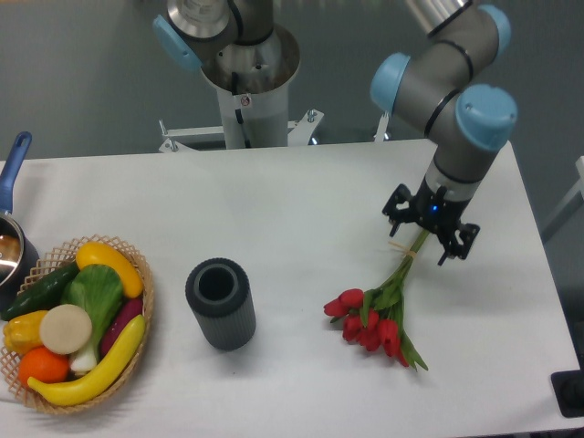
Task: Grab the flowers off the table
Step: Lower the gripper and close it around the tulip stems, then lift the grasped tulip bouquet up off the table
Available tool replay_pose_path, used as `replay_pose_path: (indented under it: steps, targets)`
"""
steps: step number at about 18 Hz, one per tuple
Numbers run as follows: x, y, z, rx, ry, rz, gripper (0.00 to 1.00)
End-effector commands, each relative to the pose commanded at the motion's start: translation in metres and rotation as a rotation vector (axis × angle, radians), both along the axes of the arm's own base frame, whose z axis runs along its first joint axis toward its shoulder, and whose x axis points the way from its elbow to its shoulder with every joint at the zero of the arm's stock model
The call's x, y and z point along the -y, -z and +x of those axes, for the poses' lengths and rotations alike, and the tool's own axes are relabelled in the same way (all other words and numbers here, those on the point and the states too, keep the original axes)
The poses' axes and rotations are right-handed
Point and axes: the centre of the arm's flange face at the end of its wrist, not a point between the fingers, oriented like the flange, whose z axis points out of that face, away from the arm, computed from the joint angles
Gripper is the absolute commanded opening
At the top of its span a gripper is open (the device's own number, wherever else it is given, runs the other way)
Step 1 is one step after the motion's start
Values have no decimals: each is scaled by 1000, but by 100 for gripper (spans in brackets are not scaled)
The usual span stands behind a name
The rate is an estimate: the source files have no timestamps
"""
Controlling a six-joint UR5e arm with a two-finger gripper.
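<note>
The flowers (374,319) are a small bunch of red tulips with green stems, tied with pale string (402,254). They lie on the white table (301,210) at the right, heads toward the front and stems pointing back right. My gripper (429,230) hangs straight down over the stem ends. Its black fingers (398,208) stand apart, one on each side of the stems. The tips of the stems are hidden under the gripper. The fingers do not touch the stems.
A dark grey ribbed cylinder vase (220,303) stands upright at the middle front. A wicker basket (137,274) with plastic fruit and vegetables sits at the front left. A blue-handled pot (11,237) is at the left edge. The arm's base (248,73) is behind the table.
</note>
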Motion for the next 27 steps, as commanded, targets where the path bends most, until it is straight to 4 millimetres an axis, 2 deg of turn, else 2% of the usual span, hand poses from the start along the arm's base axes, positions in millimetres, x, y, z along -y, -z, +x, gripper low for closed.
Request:
replay_pose_path:
  steps: [2,5,16,17,18,24,27]
  targets:
    - [-8,19,1,24,0,-9,100]
    - [-12,34,2,46,-18,-16,100]
    - [-33,61,13,61,-26,-24,100]
    - [-34,62,14,63,-26,-24,94]
    - [-34,62,13,61,-29,-23,82]
    - [-35,59,10,42,-32,-14,50]
    - [-36,56,9,37,-32,-14,39]
